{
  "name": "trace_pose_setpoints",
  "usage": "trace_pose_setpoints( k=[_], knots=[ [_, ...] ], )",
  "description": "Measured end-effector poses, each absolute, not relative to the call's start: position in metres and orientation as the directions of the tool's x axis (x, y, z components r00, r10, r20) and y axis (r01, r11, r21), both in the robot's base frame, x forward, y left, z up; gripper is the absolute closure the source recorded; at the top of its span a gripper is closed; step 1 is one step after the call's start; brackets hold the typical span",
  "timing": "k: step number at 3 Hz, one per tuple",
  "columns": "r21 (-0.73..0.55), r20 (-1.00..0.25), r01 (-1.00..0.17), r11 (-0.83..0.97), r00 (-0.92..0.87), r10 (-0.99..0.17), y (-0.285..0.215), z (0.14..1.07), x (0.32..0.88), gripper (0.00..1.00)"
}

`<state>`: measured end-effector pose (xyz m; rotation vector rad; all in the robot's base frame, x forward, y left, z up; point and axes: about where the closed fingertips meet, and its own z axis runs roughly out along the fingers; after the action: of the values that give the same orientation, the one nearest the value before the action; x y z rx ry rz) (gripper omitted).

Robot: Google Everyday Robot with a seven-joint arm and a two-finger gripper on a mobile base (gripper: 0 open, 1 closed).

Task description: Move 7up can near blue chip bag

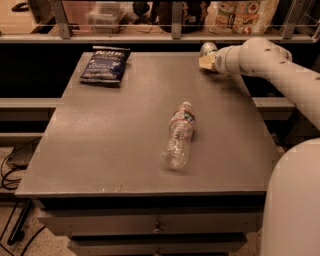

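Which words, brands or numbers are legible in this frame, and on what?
No text reads clearly.
On the blue chip bag: white lettering, too blurred.
On the water bottle: label band, too blurred.
On the 7up can, beside the gripper at the far right corner of the table: markings too small.
On the shelf packages: print too blurred.

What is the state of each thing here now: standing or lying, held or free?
7up can: at far right edge of the table, beside the gripper; held or free, cannot tell.
blue chip bag: lying flat at far left corner, free.
water bottle: lying on its side mid-table, free.
gripper: at the 7up can, far right edge.
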<state>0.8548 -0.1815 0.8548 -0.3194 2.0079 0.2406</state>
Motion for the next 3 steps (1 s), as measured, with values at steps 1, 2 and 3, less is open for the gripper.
trace_pose_setpoints(
  k=[1, 2, 3],
  knots=[
    [0.014, -0.901, -0.343, 0.939, -0.412, -0.137, -0.176, 0.859, 0.855, 0.88],
    [-0.003, -0.907, -0.406, 0.914, -0.383, -0.174, -0.158, 0.872, 0.851, 1.00],
    [-0.025, -0.911, -0.544, 0.839, -0.334, -0.243, -0.120, 0.890, 0.844, 1.00]
  ],
)
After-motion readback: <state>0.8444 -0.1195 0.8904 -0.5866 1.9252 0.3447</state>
